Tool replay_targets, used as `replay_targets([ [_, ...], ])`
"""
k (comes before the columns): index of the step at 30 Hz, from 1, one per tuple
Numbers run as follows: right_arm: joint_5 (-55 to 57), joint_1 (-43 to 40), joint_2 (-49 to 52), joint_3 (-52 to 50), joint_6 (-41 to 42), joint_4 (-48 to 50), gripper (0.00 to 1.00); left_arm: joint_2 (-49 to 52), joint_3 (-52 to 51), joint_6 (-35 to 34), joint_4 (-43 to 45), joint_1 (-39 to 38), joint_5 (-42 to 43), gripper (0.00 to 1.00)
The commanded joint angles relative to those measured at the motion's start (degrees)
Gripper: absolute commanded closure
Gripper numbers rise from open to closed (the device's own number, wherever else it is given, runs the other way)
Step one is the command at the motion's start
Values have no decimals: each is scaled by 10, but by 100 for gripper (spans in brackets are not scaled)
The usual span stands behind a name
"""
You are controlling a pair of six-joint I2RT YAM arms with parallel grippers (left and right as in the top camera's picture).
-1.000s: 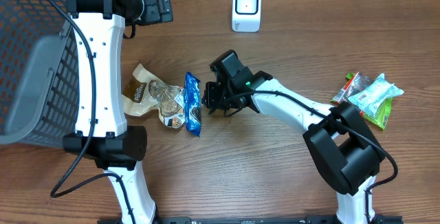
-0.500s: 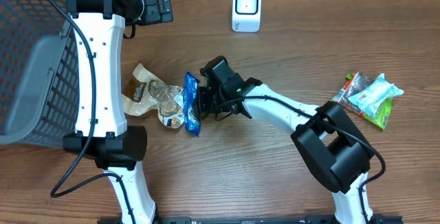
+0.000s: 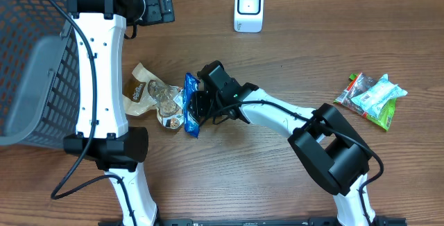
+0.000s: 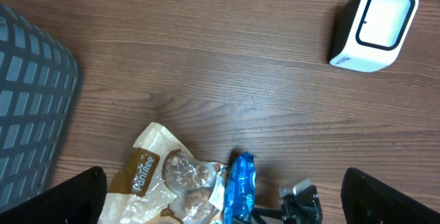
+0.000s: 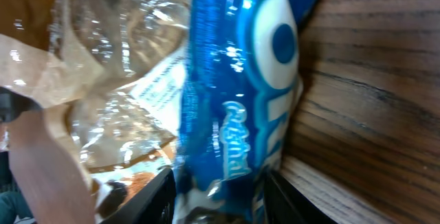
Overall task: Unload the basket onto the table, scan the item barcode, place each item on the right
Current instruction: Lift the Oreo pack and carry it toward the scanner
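One blue packet (image 3: 191, 105) lies left of centre in the overhead view, touching a clear bag (image 3: 154, 98). The right gripper (image 3: 200, 106) straddles the packet, jaws parted, nothing pinched. The left gripper (image 3: 165, 5), upper left, gapes empty. Closing now could snag the bag's film too, and both would drag toward the scanner (image 3: 248, 7).

Overhead looks straight down; both wrist views share the blue packet (image 5: 240, 93).
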Motion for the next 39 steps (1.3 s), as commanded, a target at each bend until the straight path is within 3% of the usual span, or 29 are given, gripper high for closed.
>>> replay_targets([
  [1,8,3,11,10,0,6,57,0,6,0,-1,0,-3,0],
  [10,13,3,26,10,0,11,58,0,6,1,-1,0,-3,0],
  [12,13,3,31,10,0,14,67,0,6,1,-1,0,-3,0],
  [14,12,3,32,10,0,10,89,0,6,1,-1,0,-3,0],
  [16,3,-2,29,10,0,6,96,0,6,0,-1,0,-3,0],
  [23,-164,-72,-11,10,-29,-21,96,0,6,1,-1,0,-3,0],
  [28,-324,-146,-39,10,-134,-61,96,0,6,1,-1,0,-3,0],
  [35,-342,-207,-79,10,-291,-151,96,0,6,1,-1,0,-3,0],
  [39,-474,-230,-97,10,-350,-186,96,0,6,1,-1,0,-3,0],
])
